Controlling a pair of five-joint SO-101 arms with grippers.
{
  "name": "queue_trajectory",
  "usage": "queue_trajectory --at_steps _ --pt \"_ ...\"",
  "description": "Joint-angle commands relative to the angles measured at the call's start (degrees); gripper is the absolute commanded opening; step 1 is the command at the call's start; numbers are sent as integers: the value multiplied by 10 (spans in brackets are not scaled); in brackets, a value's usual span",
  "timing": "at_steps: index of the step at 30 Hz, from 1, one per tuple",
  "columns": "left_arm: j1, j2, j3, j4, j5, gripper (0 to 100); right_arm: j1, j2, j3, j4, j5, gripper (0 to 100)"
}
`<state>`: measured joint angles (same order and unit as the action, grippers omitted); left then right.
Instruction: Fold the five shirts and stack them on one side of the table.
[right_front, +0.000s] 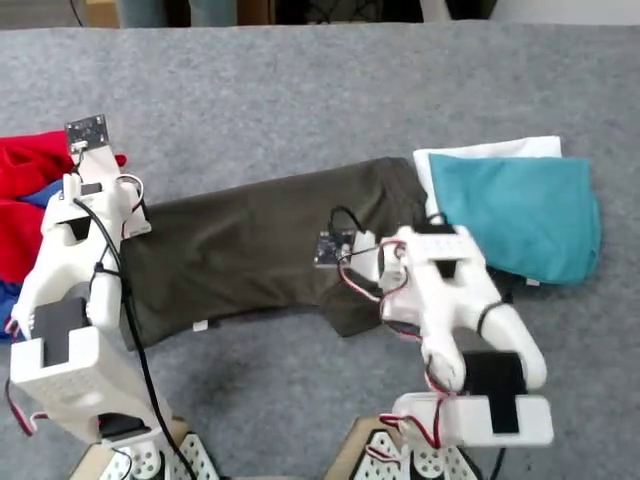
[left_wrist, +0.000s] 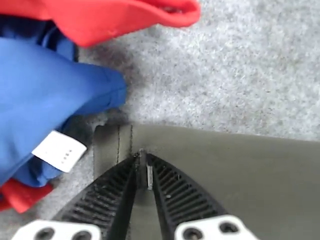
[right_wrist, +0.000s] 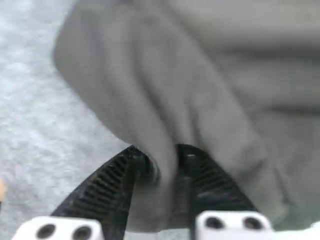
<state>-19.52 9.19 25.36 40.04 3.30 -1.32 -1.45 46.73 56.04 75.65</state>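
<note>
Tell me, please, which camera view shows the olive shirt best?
The high view: it shows nearly the whole olive shirt, spread out. The left wrist view shows a stitched edge in the left end effector; the right wrist view, a bunched fold in the right end effector.

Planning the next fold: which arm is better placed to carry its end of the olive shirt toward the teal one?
Probably left. The left fingers are shut on the flat edge of the olive shirt, at the end farthest from the teal shirt; the right fingers pinch a bunched fold.
</note>
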Motion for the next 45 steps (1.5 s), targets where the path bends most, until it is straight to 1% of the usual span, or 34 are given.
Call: queue_trajectory --at_steps 1,3,7,9,14,17,22,27,32,34,37,39,41,43,44,45 --pt "0 -30 -3 -4 4 30 12 28 -30 -1 7 25" --pt "0 -30 -3 -4 3 30 12 29 -64 33 7 17" --pt "0 -30 -3 -4 3 30 12 33 -189 175 5 14" --pt "0 -30 -3 -4 3 30 11 34 -258 227 5 14" --pt "0 -30 -3 -4 3 30 -16 64 -397 300 5 14" --pt "0 -30 -3 -4 3 30 -33 124 -474 316 5 14" --pt "0 -30 -3 -4 3 30 -40 251 -629 324 5 14" --pt "0 -30 -3 -4 3 30 -71 376 -786 368 7 15" --pt "0 -30 -3 -4 3 30 -84 484 -921 367 7 20" --pt "2 -30 -3 -4 3 30 -82 526 -966 347 1 64" --pt "2 -30 -3 -4 3 30 -74 559 -1048 351 -64 202" --pt "2 -30 -3 -4 3 30 -72 565 -1094 359 -80 271" --pt "3 -30 -3 -4 3 30 -69 565 -1136 389 -81 285" --pt "3 -30 -3 -4 3 30 -69 560 -1185 443 -84 285" --pt "3 -30 -3 -4 3 30 -67 556 -1205 455 -102 285" --pt "3 -30 -3 -4 3 30 -63 553 -1222 453 -138 283"
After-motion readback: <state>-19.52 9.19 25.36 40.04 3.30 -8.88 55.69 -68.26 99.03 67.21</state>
